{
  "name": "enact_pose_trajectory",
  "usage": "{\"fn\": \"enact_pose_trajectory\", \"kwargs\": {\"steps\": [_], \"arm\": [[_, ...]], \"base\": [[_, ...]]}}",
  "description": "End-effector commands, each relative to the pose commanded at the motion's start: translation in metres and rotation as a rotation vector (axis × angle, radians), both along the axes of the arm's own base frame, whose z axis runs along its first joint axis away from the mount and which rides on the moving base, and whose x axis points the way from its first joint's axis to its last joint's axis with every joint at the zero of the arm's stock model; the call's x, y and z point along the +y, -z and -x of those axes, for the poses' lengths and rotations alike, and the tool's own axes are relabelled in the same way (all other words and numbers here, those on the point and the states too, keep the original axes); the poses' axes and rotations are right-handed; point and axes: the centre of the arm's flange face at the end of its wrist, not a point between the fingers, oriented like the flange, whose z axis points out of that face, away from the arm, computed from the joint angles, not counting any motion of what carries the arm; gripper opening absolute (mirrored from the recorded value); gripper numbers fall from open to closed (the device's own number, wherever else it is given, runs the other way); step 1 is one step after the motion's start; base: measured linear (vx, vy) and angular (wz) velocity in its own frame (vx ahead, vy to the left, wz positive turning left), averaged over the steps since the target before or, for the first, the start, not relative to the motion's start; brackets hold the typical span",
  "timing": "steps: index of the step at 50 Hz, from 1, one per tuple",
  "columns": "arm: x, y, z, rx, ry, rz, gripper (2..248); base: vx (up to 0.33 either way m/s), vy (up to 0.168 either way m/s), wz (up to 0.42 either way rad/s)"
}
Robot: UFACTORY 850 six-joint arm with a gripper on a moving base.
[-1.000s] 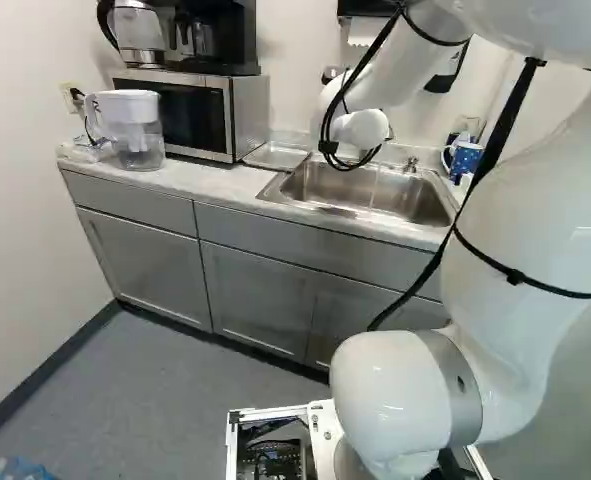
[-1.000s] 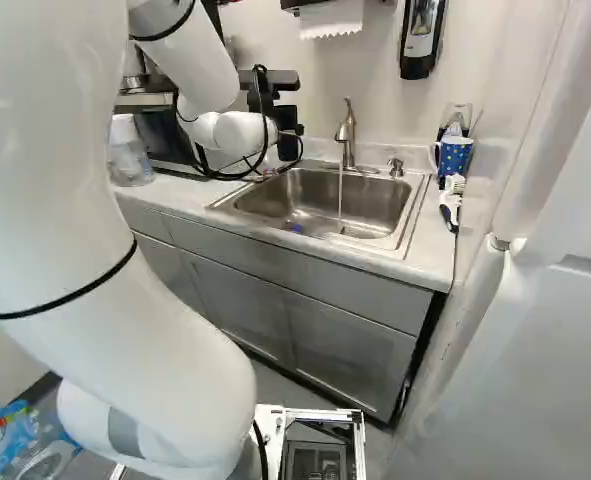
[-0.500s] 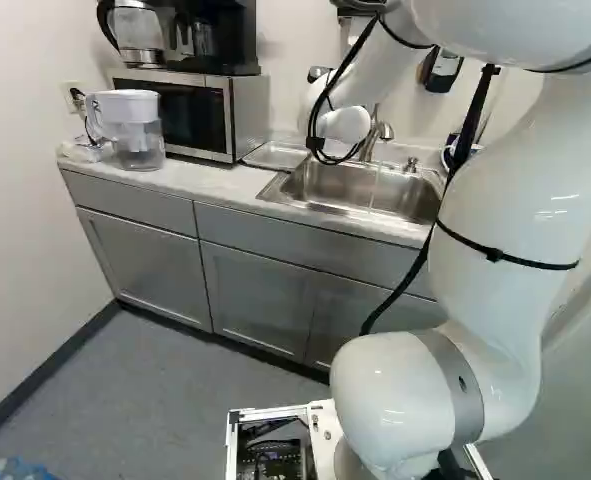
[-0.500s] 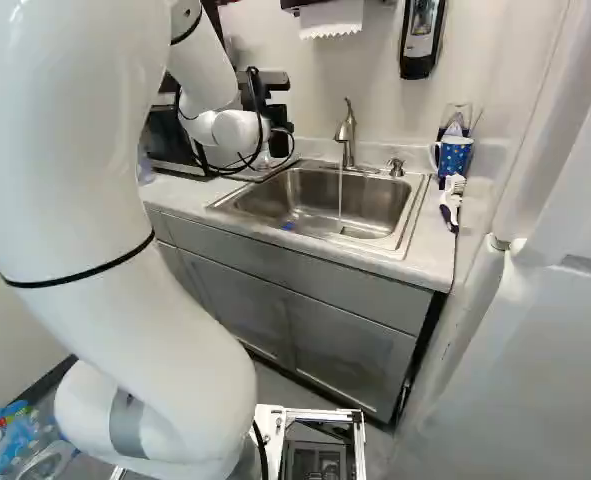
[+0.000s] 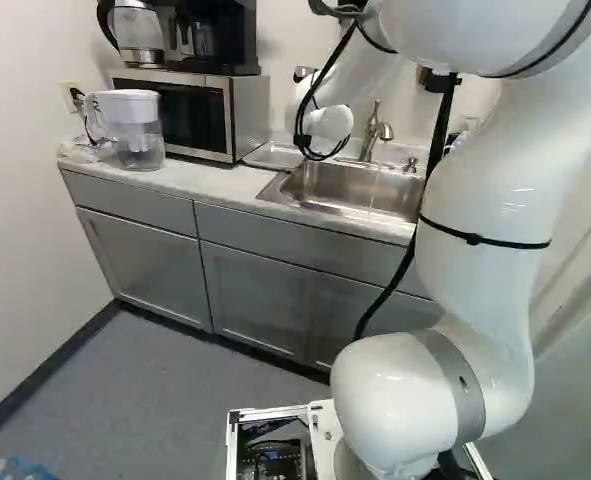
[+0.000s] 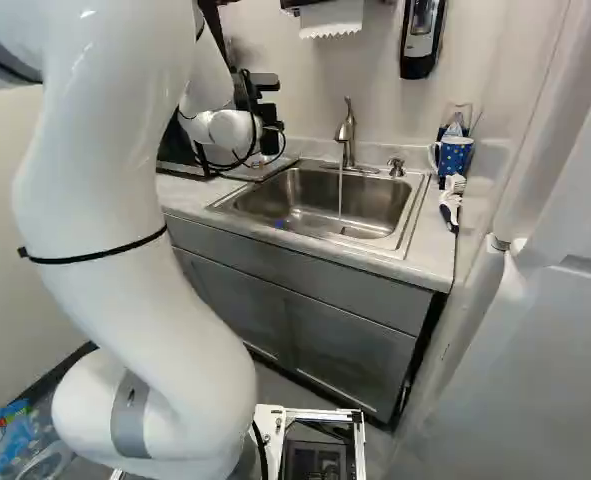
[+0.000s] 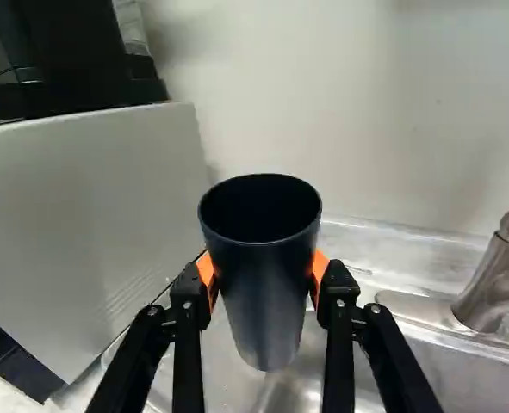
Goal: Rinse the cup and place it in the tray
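My gripper (image 6: 264, 108) is over the counter left of the sink in the right base view, its fingertips hidden. In the wrist view the gripper (image 7: 263, 280) is shut on a dark cup (image 7: 267, 292), orange pads pressing both sides. The cup stands roughly upright, mouth uppermost, above the shiny metal tray (image 7: 224, 366). That tray (image 5: 275, 155) lies between microwave and sink in the left base view. Water runs from the faucet (image 6: 346, 135) into the steel sink (image 6: 320, 200); the faucet (image 7: 491, 288) also stands beside the cup in the wrist view.
The microwave (image 5: 190, 112) borders the tray, with a water pitcher (image 5: 135, 130) beyond it. A blue mug (image 6: 452, 157) and a brush (image 6: 451, 200) stand on the sink's far side. A soap dispenser (image 6: 422, 35) hangs on the wall.
The arm has swung left, carrying the gripper away from the sink towards the microwave side. In the left base view the faucet has come into sight from behind the arm. The base has not moved.
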Motion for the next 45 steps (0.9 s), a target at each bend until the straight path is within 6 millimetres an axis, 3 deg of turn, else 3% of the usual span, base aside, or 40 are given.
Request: {"fn": "enact_pose_trajectory", "kwargs": {"steps": [24, 45], "arm": [[0.031, 0.017, -0.038, 0.009, -0.045, 0.001, 124], [0.042, 0.043, -0.054, 0.042, -0.059, 0.004, 124]], "base": [[0.000, 0.000, 0.000], [0.000, 0.000, 0.000]]}}
